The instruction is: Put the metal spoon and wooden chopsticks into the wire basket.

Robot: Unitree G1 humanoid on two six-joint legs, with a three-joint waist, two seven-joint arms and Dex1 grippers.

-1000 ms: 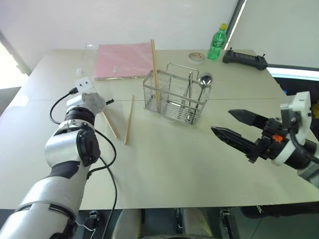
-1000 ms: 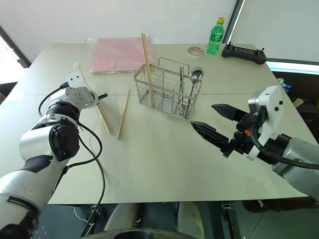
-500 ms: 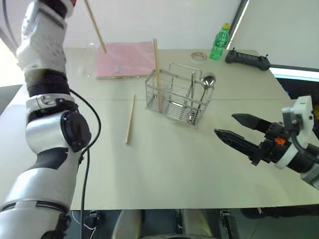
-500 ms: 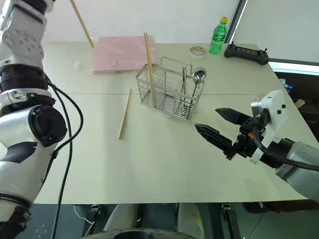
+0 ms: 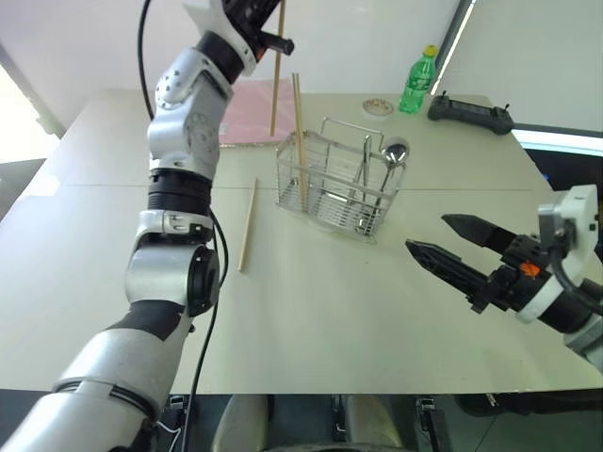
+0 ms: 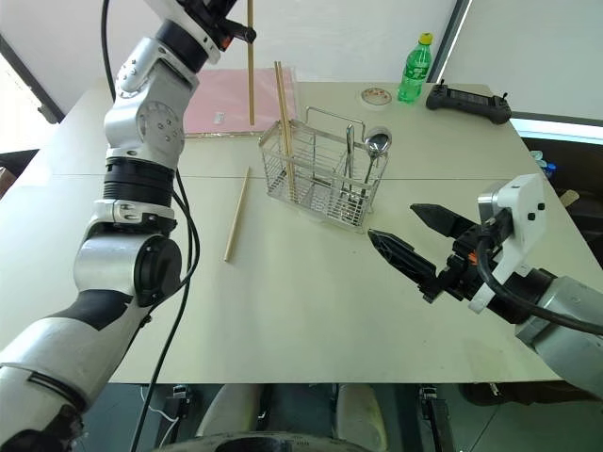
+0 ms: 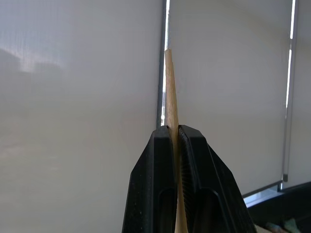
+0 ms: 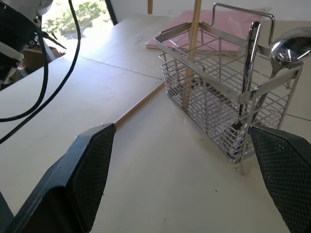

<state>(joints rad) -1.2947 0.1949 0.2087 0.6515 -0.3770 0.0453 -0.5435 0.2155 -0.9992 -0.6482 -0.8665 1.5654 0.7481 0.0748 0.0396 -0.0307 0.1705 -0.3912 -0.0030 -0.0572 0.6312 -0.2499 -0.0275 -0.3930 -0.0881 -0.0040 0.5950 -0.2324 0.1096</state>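
Left hand (image 5: pixel 268 24) pinches one wooden chopstick (image 5: pixel 276 89) upright, high behind the wire basket (image 5: pixel 334 188) — next, lower its tip inside; one chopstick (image 5: pixel 247 226) lies on the surface, right hand (image 5: pixel 443 247) wide open

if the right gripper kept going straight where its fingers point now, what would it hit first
Probably the wire basket: the open right gripper points level at it across bare table. Depth is unclear, so it might pass the basket's near corner instead.
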